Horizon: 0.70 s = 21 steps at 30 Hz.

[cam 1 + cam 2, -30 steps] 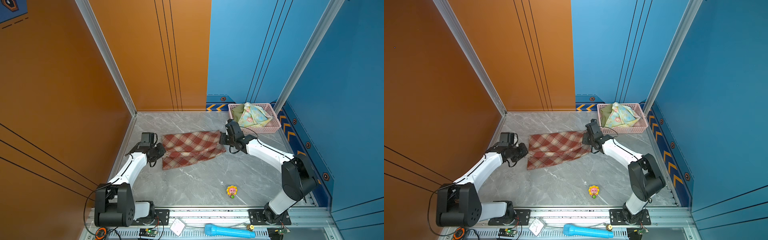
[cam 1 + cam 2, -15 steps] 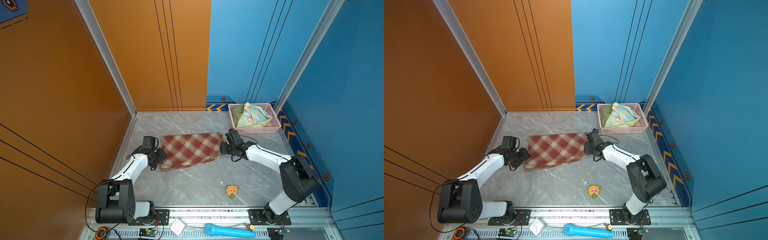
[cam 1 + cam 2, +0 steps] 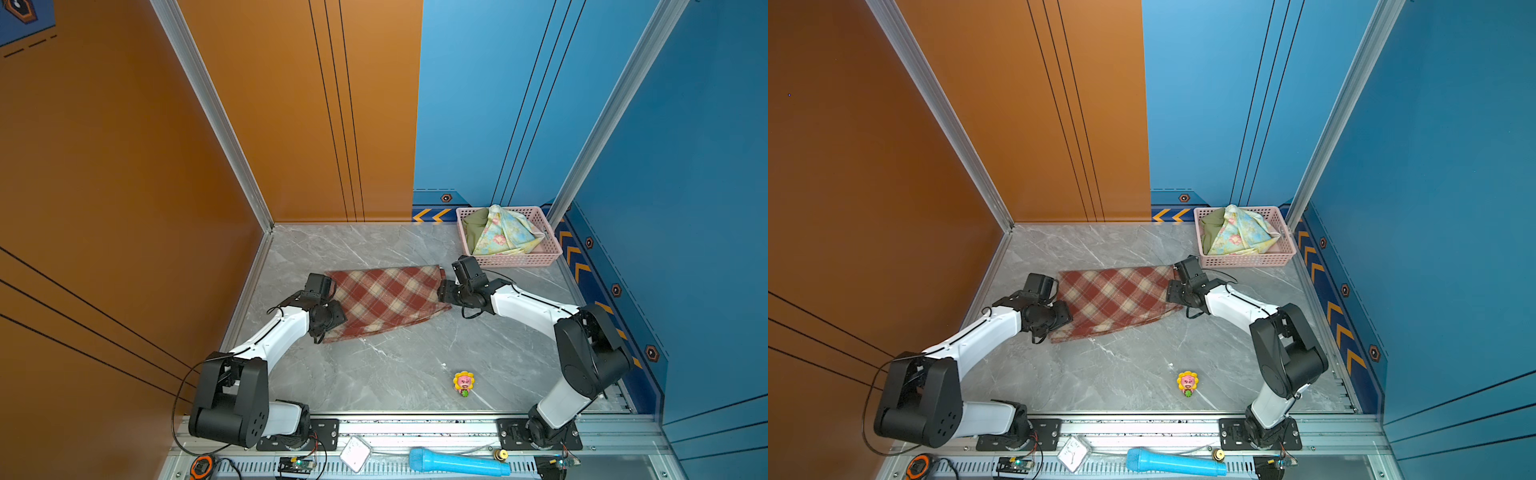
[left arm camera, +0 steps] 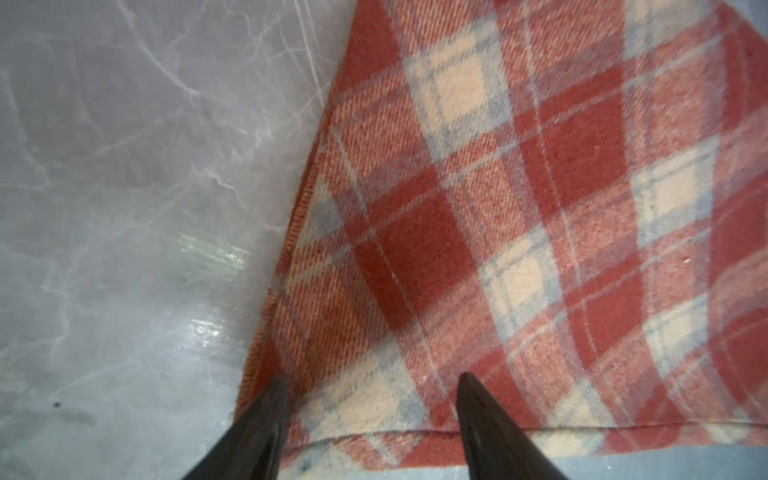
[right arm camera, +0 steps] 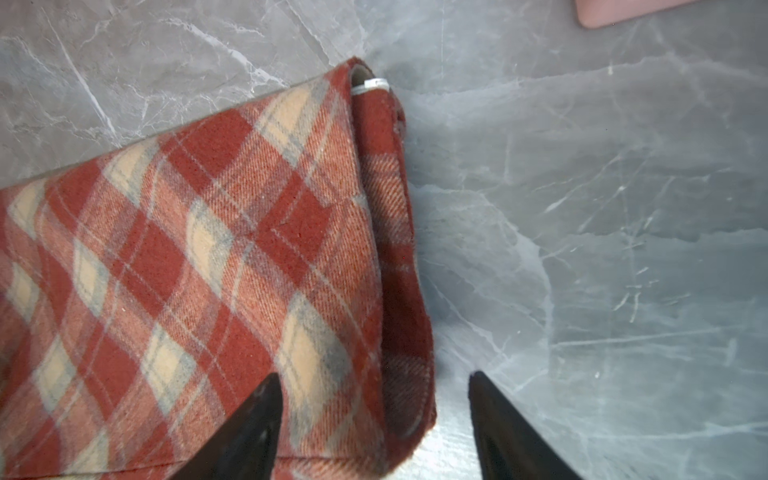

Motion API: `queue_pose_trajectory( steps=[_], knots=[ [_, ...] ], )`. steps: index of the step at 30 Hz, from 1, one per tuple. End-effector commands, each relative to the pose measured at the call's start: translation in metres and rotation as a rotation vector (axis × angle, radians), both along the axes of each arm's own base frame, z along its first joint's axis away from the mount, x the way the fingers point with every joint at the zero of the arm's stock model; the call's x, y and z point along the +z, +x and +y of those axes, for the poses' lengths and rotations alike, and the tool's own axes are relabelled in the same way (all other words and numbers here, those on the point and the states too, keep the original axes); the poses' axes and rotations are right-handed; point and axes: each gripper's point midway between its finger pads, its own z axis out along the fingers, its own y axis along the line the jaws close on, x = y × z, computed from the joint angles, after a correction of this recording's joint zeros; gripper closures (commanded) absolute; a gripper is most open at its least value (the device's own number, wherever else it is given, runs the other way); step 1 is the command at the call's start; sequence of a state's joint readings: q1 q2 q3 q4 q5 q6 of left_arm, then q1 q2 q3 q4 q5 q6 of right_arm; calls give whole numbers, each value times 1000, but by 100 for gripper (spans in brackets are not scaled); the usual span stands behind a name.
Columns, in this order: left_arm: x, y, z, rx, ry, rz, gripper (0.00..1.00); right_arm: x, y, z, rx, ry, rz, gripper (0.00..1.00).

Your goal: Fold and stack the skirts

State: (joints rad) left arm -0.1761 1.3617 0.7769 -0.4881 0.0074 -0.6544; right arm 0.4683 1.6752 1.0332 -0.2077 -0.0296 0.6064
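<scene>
One plaid skirt [image 3: 386, 299], table [image 3: 374, 374]; one floral [image 3: 505, 232], one olive [image 3: 473, 228], basket [image 3: 519, 261].

Three skirts are in view: a plaid skirt [image 3: 386, 299] at mid-frame, a floral skirt [image 3: 505, 235] and an olive skirt [image 3: 473, 226] at upper right. Also one pink basket [image 3: 515, 262], one flower toy [image 3: 464, 382] and one blue microphone [image 3: 457, 465].

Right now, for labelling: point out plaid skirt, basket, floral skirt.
plaid skirt [image 3: 386, 299]: top view, cloth's middle.
basket [image 3: 515, 261]: top view, front wall.
floral skirt [image 3: 503, 232]: top view, cloth's middle.
</scene>
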Motion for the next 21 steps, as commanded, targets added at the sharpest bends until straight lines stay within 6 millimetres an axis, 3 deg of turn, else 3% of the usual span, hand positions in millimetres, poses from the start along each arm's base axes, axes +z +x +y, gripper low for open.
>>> queue_pose_trajectory(
  steps=[1,6,11,16,21],
  knots=[
    [17,7,12,-10,133,-31,25,-2,5,-4,-39,69,12,22],
    [61,32,6,-43,248,-148,18,14,17,-6,-50,86,-24,21],
    [83,66,-34,-95,155,-224,18,36,38,14,-37,131,-80,23],
    [74,95,-91,-160,18,-239,18,50,62,58,-69,226,-141,25],
    [41,108,-121,-141,-152,-218,20,40,81,101,-145,403,-153,26]
  ],
)
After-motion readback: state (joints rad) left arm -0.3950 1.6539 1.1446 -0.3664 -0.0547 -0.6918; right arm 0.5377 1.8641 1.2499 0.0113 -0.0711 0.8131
